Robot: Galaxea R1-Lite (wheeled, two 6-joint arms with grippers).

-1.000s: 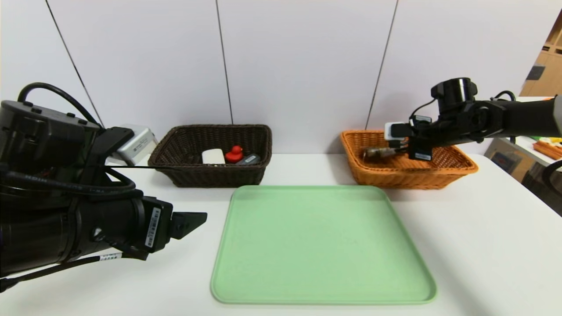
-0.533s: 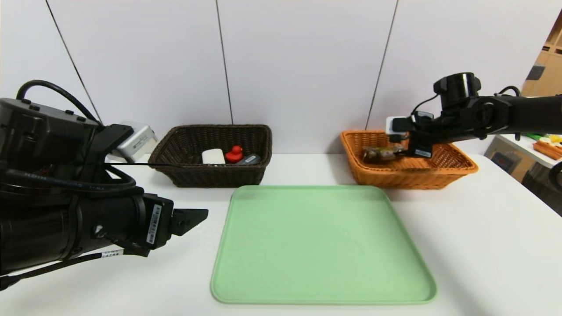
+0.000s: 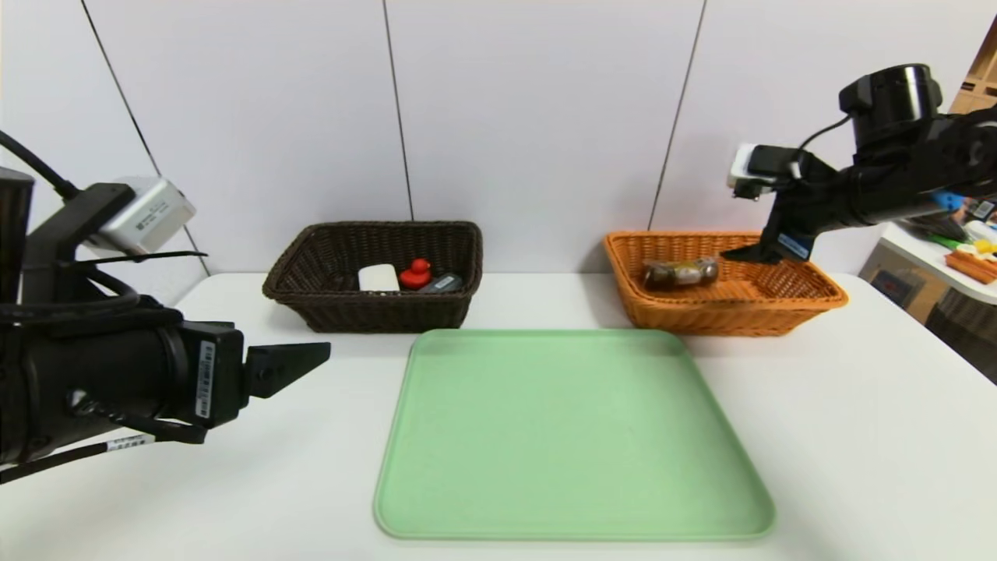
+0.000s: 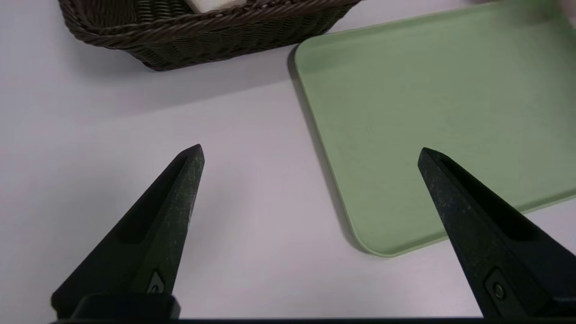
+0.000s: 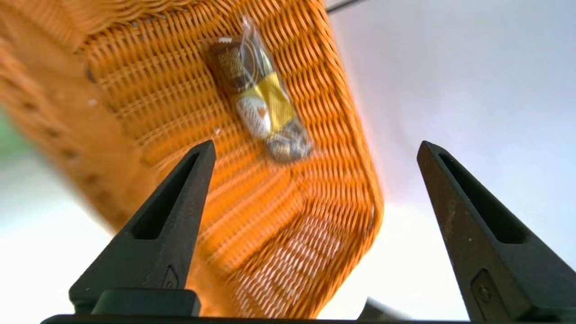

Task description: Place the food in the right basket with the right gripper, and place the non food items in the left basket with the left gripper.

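Observation:
The wrapped snack roll [image 3: 679, 273] [image 5: 258, 107] lies on the floor of the orange-tan basket [image 3: 810, 300] [image 5: 288, 234]. My right gripper [image 3: 748, 253] [image 5: 315, 148] hangs open above that basket's back right part, holding nothing. In the dark brown basket [image 3: 374, 315] [image 4: 202, 38] rest the white soap-like block [image 3: 378, 277], the red rubber duck [image 3: 417, 273] and the grey case [image 3: 441, 283]. My left gripper [image 3: 311, 360] [image 4: 310, 150] is open and empty, high over the table left of the green tray.
A green tray [image 3: 572, 436] [image 4: 427, 103] lies in the middle of the white table [image 3: 857, 436], in front of both baskets. A side table with coloured items [image 3: 970, 261] stands at the far right. A white panel wall runs behind the baskets.
The right gripper let go of the snack roll, which now lies in the orange basket, and rose up and to the right. The left arm drew back to the left.

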